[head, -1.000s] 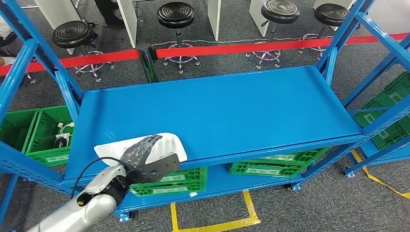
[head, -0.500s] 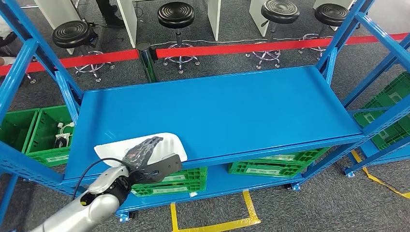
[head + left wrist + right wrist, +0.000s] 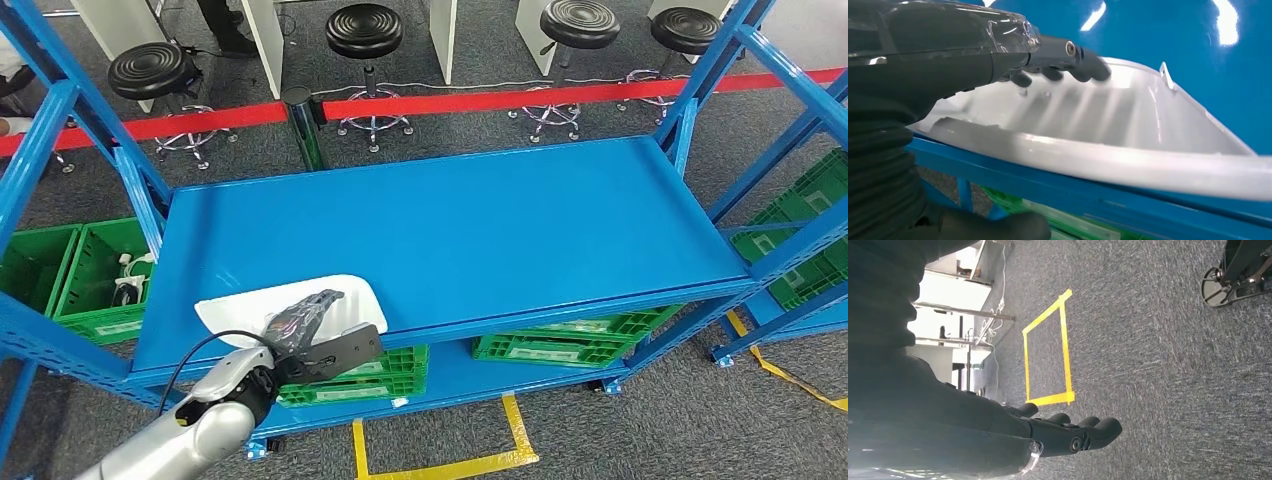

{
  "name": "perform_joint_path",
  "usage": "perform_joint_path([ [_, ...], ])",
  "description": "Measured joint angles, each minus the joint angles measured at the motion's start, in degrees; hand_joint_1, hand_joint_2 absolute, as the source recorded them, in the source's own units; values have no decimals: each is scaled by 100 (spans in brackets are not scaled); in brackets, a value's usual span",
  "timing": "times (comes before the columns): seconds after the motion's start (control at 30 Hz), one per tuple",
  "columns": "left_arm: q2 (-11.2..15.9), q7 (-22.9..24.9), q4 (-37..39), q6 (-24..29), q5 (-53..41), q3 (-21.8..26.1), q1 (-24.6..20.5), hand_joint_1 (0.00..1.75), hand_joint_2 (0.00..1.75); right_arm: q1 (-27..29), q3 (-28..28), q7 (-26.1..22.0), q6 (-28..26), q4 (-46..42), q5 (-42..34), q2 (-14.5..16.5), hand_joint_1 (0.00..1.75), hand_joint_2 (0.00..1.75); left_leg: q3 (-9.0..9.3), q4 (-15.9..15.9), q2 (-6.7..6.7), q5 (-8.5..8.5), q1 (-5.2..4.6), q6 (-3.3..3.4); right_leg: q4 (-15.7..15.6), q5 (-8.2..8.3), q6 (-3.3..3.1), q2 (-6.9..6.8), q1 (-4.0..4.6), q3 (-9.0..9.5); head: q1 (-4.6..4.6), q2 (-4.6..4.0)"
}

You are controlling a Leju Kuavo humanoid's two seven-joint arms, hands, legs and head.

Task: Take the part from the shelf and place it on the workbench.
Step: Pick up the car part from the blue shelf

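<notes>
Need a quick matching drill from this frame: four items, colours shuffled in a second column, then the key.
Items:
1. part
2. shelf
3. crates
4. stools

Colours:
A. green
B. black
C. white
D. blue

Pairs: 1-C, 2-D, 3-A, 4-B

Bright overhead light, glare on shelf (image 3: 1198, 55)
</notes>
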Motion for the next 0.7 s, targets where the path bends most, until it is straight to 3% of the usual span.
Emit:
perform_joint_path([
  [0.7, -53, -223, 91, -34, -259, -37, -162, 175, 175, 0, 0, -1, 0, 2, 1, 0, 0, 175, 15, 0, 2, 0, 0, 0, 0, 0, 1, 0, 0, 14, 0, 0],
])
